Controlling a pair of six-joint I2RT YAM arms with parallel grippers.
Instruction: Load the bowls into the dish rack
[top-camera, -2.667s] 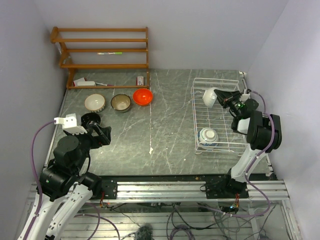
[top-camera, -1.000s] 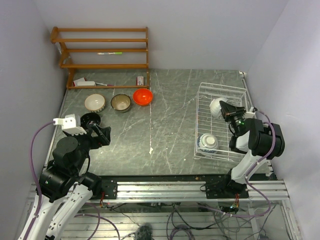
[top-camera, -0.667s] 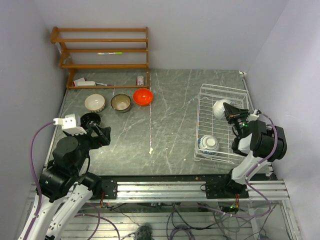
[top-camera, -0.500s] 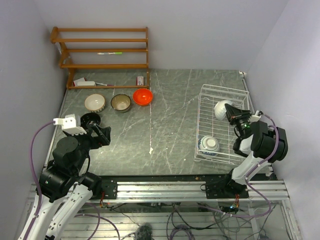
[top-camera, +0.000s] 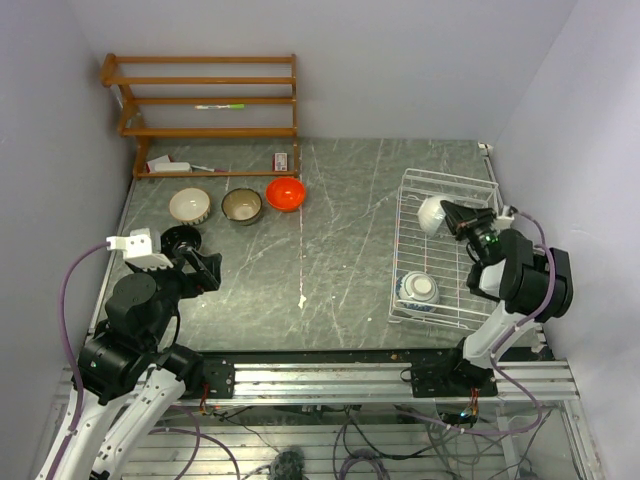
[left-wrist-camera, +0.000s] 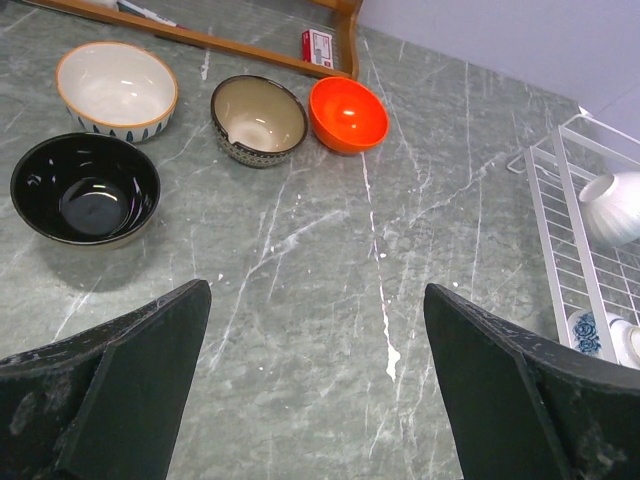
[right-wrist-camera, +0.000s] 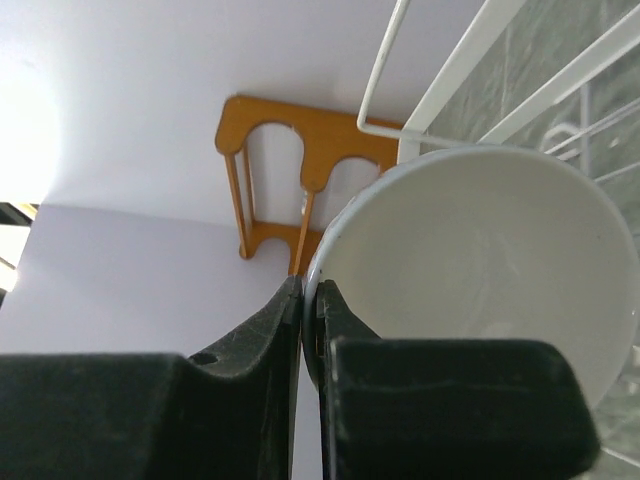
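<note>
My right gripper (top-camera: 457, 217) is shut on the rim of the plain white bowl (top-camera: 432, 213) and holds it tilted over the far part of the white wire dish rack (top-camera: 398, 245). In the right wrist view the fingers (right-wrist-camera: 345, 330) pinch the white bowl's (right-wrist-camera: 480, 270) rim, with rack wires (right-wrist-camera: 440, 95) behind. The blue-and-white bowl (top-camera: 417, 288) lies in the rack's near end. The orange-red bowl (top-camera: 285, 193), tan-brown bowl (top-camera: 241, 206) and cream-white bowl (top-camera: 189, 205) stand in a row at the back left. My left gripper (left-wrist-camera: 315, 340) is open and empty above the table.
A black bowl (left-wrist-camera: 85, 188) sits near my left gripper, in front of the cream-white bowl (left-wrist-camera: 116, 88). A brown wooden shelf unit (top-camera: 205, 100) stands against the back wall with small items at its base. The right wall is close beside the rack.
The right gripper carried the white bowl nearer and to the right over the rack. The rack slid right and turned a little, with the blue-and-white bowl in it. The left arm stayed still.
</note>
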